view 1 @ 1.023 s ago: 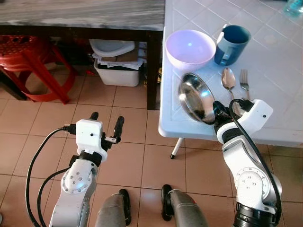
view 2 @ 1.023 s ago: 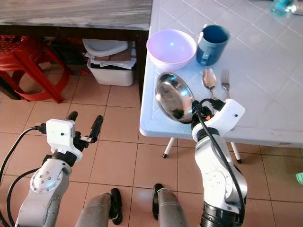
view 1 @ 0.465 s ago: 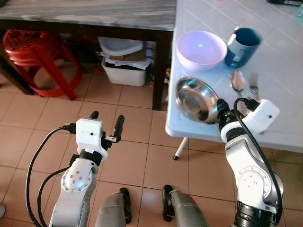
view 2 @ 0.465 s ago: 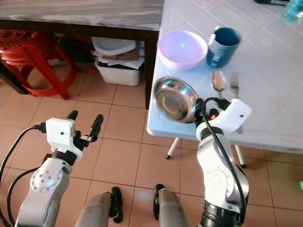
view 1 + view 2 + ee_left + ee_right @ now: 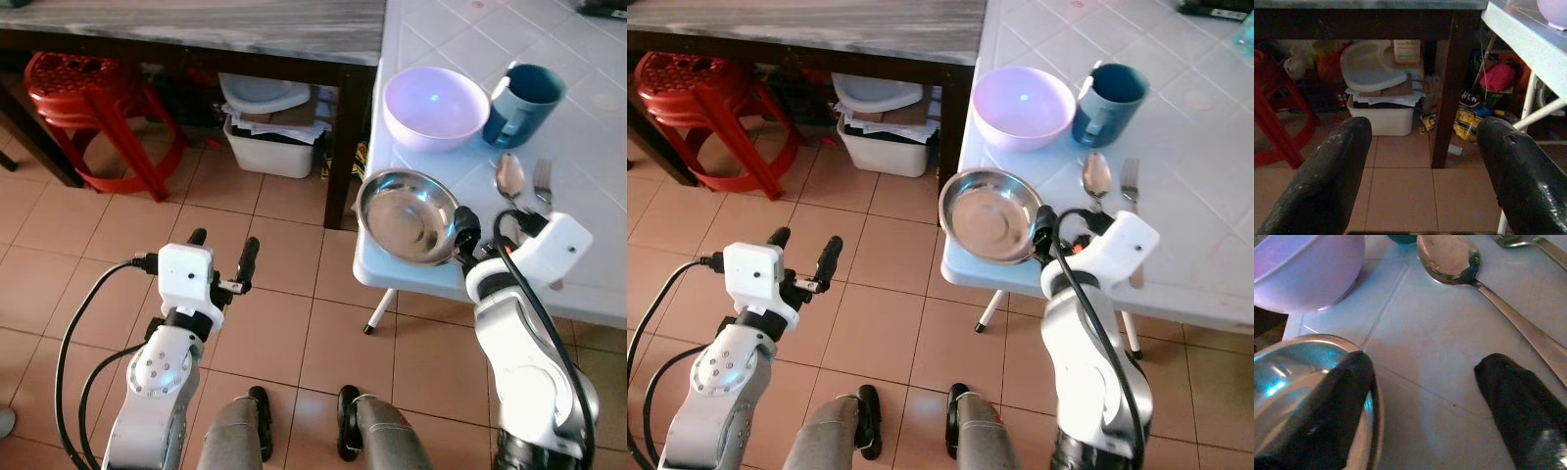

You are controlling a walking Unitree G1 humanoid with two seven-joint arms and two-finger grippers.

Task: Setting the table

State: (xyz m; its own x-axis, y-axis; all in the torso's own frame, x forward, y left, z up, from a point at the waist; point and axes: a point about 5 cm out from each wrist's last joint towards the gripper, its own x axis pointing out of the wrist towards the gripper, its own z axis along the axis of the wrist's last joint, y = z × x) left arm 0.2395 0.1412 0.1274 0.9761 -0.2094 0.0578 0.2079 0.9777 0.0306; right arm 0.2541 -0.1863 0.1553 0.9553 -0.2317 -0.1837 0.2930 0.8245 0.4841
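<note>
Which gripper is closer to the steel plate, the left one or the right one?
The right. The right gripper is open at the steel plate on the white table, one finger over its rim. The left gripper hovers over the floor, well apart from it.

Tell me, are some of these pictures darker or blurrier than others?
Head views: bright and sharp, with a small glare spot in the lilac bowl. Left wrist view: dim under the dark table, the left tool soft. Right wrist view: shaded and bluish, the steel bowl blurred close up, the spoon crisper.
</note>
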